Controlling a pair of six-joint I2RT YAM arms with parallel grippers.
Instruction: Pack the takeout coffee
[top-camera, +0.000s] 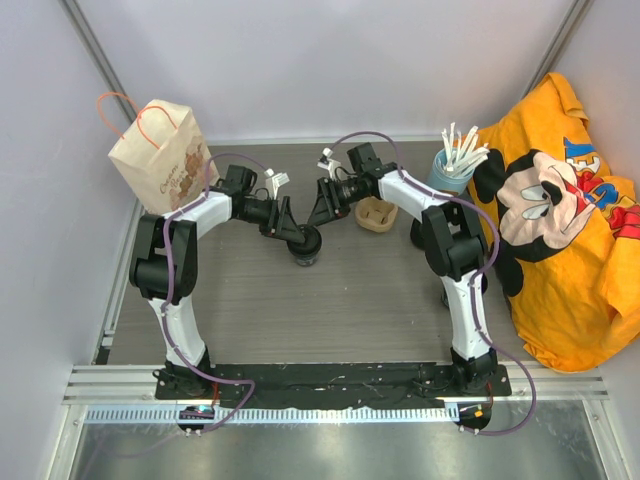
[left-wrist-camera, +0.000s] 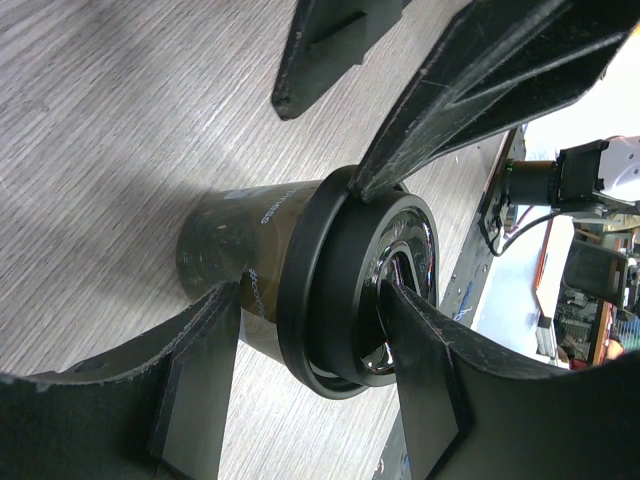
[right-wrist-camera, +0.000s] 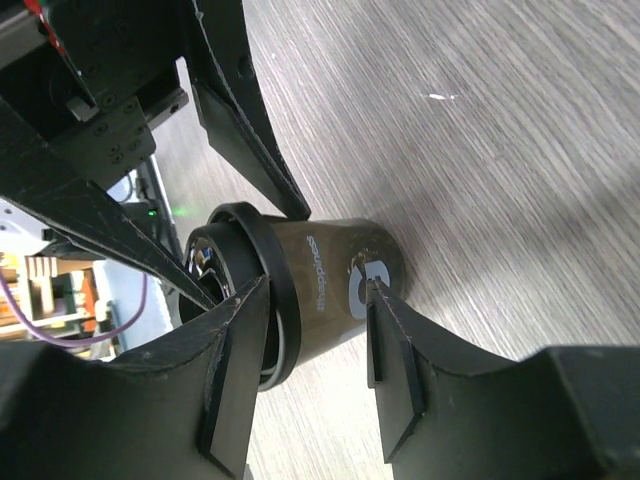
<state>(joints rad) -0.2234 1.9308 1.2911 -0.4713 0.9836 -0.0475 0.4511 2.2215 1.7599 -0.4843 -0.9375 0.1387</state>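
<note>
Left gripper (left-wrist-camera: 310, 290) straddles the lid edge of the coffee (left-wrist-camera: 245, 255), upright on the table (top-camera: 250, 310), one finger on top, one under the rim; whether it clamps, I cannot tell. Right gripper (right-wrist-camera: 312, 290) gapes, one finger touching that rim. Beyond it: carrier (top-camera: 377, 215), blue cup (top-camera: 440, 180) holding white sticks (top-camera: 462, 150). Coffee's white print unreadable.

Left gripper (left-wrist-camera: 310, 295) jaws clamped, right gripper (right-wrist-camera: 315, 292) jaws parted, wrists close
</note>
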